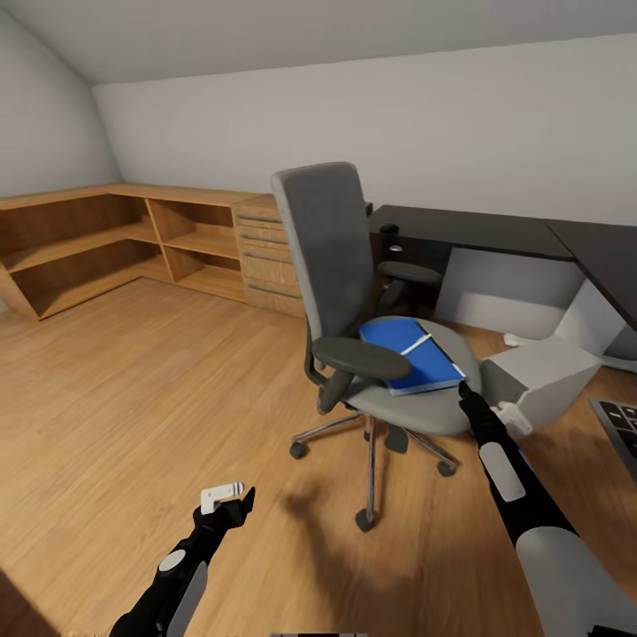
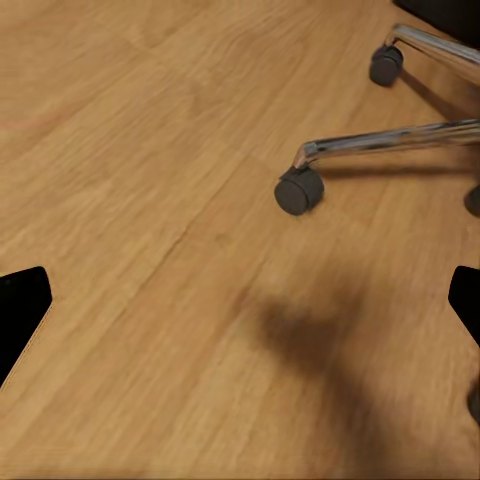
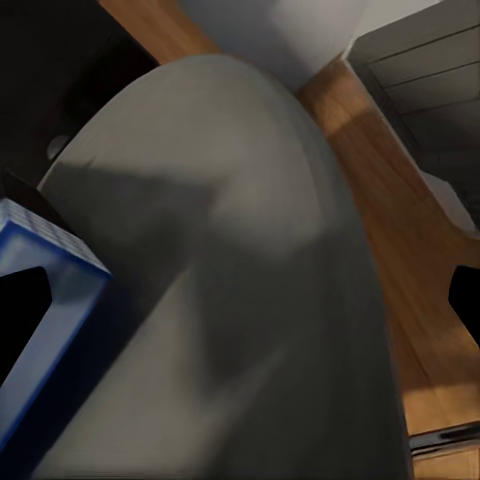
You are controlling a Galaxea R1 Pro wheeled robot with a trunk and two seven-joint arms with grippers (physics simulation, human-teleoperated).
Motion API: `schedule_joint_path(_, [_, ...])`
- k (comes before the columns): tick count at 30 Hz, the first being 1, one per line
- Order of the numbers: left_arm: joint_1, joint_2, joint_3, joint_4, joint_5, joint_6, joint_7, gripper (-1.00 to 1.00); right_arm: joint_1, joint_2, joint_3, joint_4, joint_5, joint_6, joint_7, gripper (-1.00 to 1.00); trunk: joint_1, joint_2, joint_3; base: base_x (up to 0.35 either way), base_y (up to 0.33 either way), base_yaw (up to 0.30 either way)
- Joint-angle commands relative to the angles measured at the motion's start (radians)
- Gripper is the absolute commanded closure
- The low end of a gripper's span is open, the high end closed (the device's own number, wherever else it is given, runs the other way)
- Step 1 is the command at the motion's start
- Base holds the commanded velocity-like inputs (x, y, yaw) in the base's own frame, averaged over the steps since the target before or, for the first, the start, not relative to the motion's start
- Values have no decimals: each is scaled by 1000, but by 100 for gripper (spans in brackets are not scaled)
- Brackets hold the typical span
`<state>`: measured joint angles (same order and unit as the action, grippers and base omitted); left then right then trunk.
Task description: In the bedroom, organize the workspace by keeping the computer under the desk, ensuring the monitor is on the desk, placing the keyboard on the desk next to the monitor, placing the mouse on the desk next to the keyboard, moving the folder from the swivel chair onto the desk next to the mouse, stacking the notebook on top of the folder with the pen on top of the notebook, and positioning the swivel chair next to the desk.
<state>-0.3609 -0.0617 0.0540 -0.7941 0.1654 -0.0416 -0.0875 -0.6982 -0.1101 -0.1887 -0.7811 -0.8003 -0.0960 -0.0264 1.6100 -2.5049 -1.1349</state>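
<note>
The folder (image 1: 409, 354) lay flat on the seat of the swivel chair (image 1: 354, 292), its long axis running from the chair back out toward the seat's front edge, with the pen (image 1: 416, 345) lying across its top. Its near corner sat just beside the right gripper (image 1: 464, 391), which reached over the seat rim from the front. In the right wrist view the folder's blue edge (image 3: 55, 300) lay against one dark fingertip, with the jaws spread wide and holding nothing. The right arm looked by far the nearer. The left gripper (image 1: 228, 501) hung low over the wooden floor (image 2: 150, 200), well apart from the chair, jaws open and empty. The table (image 1: 495, 230) stood behind the chair.
</note>
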Motion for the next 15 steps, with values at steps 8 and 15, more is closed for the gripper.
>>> schedule_joint_path(8, [-1,-1,4,1,9,-1,-9,-100,0,0,4,0,-13,-4,-3,-100,0,0,-1,0,0,143])
schedule_joint_path(15, [-1,-1,4,1,9,-1,-9,-100,0,0,5,0,-13,-4,-3,-100,0,0,-1,0,0,156])
